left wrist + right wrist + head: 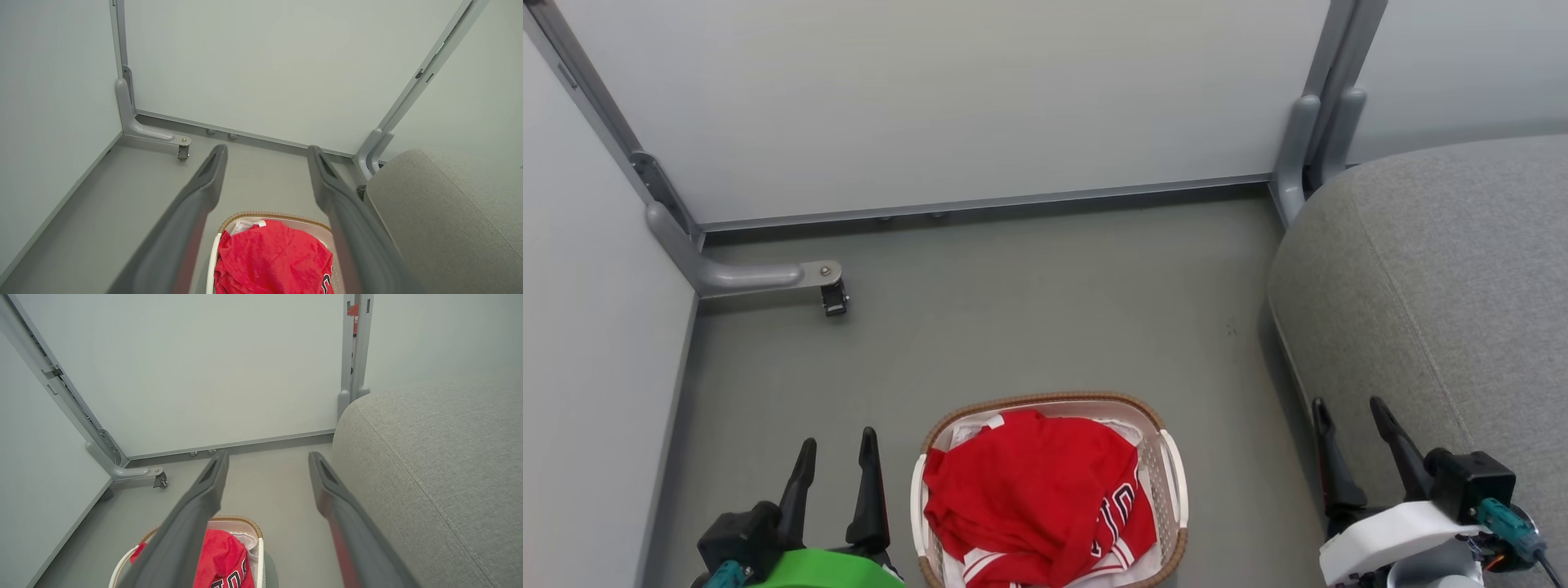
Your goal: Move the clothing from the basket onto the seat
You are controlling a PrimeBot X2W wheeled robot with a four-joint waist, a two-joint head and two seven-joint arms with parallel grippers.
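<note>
Clothing (1029, 490) is lying heaped inside the basket (1045, 398), filling most of it. It is soft red fabric, crumpled into loose folds, with white trim showing at the near edge and black-and-white lettering curving along its right side. A bit of plain white cloth (970, 430) is peeking out beneath it at the basket's far left. The basket is oval, of white perforated plastic, with a brown woven rim and smooth white handles on both sides. It is sitting on the matt grey floor (1013, 310).

Right of the basket and apart from it, the seat (1437, 286) is rising as a large rounded cushion in coarse grey weave, with a stitched seam running along its top. Left of the basket, the left gripper (838, 436) is hovering above the floor with its two long dark fingers spread apart and nothing between them. Right of the basket, the right gripper (1347, 401) is hanging at the seat's front edge, its fingers likewise standing wide and empty. Beyond the basket, smooth pale partition panels (947, 98) are enclosing the corner. A grey metal foot (760, 278) with a small caster is jutting out from their left post.
</note>
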